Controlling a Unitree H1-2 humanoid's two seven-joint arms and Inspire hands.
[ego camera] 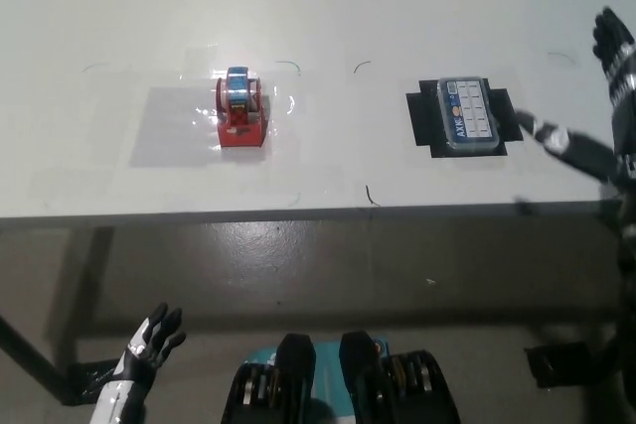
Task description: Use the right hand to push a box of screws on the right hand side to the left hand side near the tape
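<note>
Right hand (608, 106) hovering at 3 o'clock of screw box (467, 116), fingers spread, grasping nothing; tape (239, 109) at 9 o'clock; left hand (149, 343) resting, released.

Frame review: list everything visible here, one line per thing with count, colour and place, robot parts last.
Table: one, white, fills the upper picture.
Tape dispenser: one, red with blue roll, table's left part, on a clear sheet.
Box of screws: one, blue-grey with a white label, table's right part, on a black mat.
Floor: grey-brown, below the table edge.
Left hand: white, lower left, open, below the table.
Right hand: black, right edge, open, beside the box, not touching.
</note>
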